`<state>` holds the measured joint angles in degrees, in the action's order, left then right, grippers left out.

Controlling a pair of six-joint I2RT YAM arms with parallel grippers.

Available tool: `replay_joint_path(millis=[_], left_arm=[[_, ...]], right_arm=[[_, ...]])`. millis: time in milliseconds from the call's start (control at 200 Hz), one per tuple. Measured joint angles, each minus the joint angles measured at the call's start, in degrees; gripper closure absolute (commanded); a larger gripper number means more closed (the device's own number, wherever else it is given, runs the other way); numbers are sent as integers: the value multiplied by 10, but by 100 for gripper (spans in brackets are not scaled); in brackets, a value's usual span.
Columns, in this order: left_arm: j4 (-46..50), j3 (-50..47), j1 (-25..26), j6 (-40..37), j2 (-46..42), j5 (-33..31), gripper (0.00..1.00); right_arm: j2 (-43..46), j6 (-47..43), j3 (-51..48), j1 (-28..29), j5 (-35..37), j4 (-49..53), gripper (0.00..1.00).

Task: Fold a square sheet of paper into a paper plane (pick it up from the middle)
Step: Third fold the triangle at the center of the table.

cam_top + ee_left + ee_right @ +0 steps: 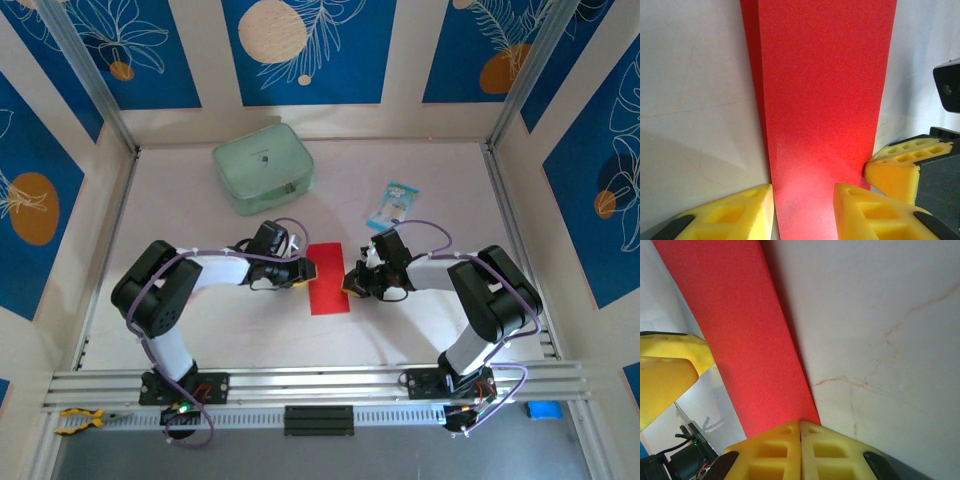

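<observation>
Tabletop (pixel 200 320): red paper (pixel 329 279) lies between left hand (pixel 308 270) and right hand (pixel 350 283).

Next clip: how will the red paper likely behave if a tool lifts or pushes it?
The red paper lies flat and thin, with a layered edge, so it is probably very light and would flop if lifted by one end. On the smooth table it likely slides when nudged sideways; the right tool, shut, sits at its edge.
</observation>
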<state>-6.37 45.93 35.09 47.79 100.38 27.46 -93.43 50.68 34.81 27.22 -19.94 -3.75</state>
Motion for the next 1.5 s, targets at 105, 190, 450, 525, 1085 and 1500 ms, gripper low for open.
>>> replay_joint_path(millis=[105, 190, 450, 525, 1085, 1500], left_arm=[[-1, 0, 0, 0, 0, 0, 64], [-4, 0, 1, 3, 1, 0, 64], [-30, 0, 6, 15, 6, 4, 64], [-37, -1, 6, 17, 6, 4, 63], [-75, -15, 6, 42, 5, 4, 78], [-75, -26, 6, 49, -12, 4, 95]], right_arm=[[0, 0, 0, 0, 0, 0, 92], [0, 0, 0, 0, 0, 0, 92], [0, 0, 0, 0, 0, 0, 92], [0, 0, 0, 0, 0, 0, 92], [0, 0, 0, 1, 0, -1, 92], [14, -9, 0, 6, 4, 15, 84]])
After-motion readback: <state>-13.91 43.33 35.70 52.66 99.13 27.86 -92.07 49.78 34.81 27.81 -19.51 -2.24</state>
